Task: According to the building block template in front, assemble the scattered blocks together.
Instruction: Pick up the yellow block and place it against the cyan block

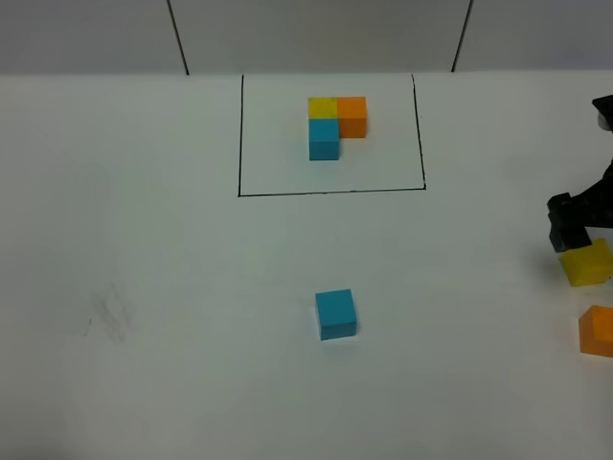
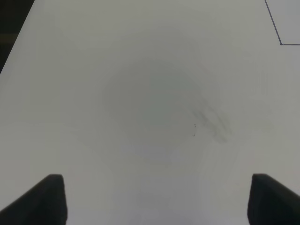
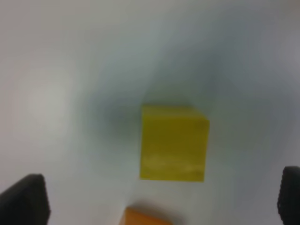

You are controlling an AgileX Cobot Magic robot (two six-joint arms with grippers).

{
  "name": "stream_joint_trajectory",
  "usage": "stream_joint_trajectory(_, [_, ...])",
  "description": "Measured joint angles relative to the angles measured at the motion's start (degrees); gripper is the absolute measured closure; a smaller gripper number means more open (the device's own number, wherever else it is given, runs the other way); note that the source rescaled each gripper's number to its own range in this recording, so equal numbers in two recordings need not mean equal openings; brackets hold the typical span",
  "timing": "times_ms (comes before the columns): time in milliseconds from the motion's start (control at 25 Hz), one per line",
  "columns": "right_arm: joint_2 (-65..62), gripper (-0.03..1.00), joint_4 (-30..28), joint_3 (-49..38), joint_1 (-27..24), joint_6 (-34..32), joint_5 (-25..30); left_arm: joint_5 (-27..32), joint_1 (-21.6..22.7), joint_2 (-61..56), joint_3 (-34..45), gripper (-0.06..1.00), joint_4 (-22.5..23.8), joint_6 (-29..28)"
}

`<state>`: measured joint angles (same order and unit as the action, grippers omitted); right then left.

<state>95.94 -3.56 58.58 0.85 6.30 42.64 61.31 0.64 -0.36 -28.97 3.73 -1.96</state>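
Desk (image 1: 172, 383): white, matte, filling most of the high view. Smudge (image 1: 110, 314): faint grey scuff on the desk's left part. Wall (image 1: 316, 34): pale grey, behind the desk, crossed by two dark seams (image 1: 178, 36).

In the high view, the right gripper (image 1: 573, 228) at three o'clock and the orange cube (image 1: 599, 331) at four o'clock are being cropped by the frame edge. The yellow cube (image 3: 173, 143) is being blurred in the right wrist view.

Overview, wrist closeups; shared yellow cube (image 1: 586, 265)
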Motion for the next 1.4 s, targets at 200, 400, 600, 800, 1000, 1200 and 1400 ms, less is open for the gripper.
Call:
stream_joint_trajectory(200, [3.91,-0.02,0.00,0.00,0.00,-0.25,-2.60,0.00,0.00,0.00,0.00,0.29,0.00,0.00])
stream_joint_trajectory(400, [7.40,-0.01,-0.79,0.00,-1.11,-1.07,-4.95,0.00,0.00,0.00,0.00,0.29,0.00,0.00])
stream_joint_trajectory(600, [9.63,0.00,-1.28,-0.48,-3.25,-1.56,-5.76,0.00,0.00,0.00,0.00,0.29,0.00,0.00])
stream_joint_trajectory(800, [9.92,0.04,-1.43,-1.78,-3.71,-1.51,-7.70,0.00,0.00,0.00,0.00,0.29,0.00,0.00])
stream_joint_trajectory(1000, [12.05,0.35,-0.99,-1.78,-3.71,-0.37,-8.25,0.00,0.00,0.00,0.00,0.29,0.00,0.00])
stream_joint_trajectory(1200, [12.68,0.72,-0.37,-1.78,-3.30,1.00,-8.19,0.00,0.00,0.00,0.00,0.29,0.00,0.00])
stream_joint_trajectory(1400, [7.55,0.72,-0.63,-1.23,0.18,1.67,-8.27,0.00,0.00,0.00,0.00,0.29,0.02,0.00])
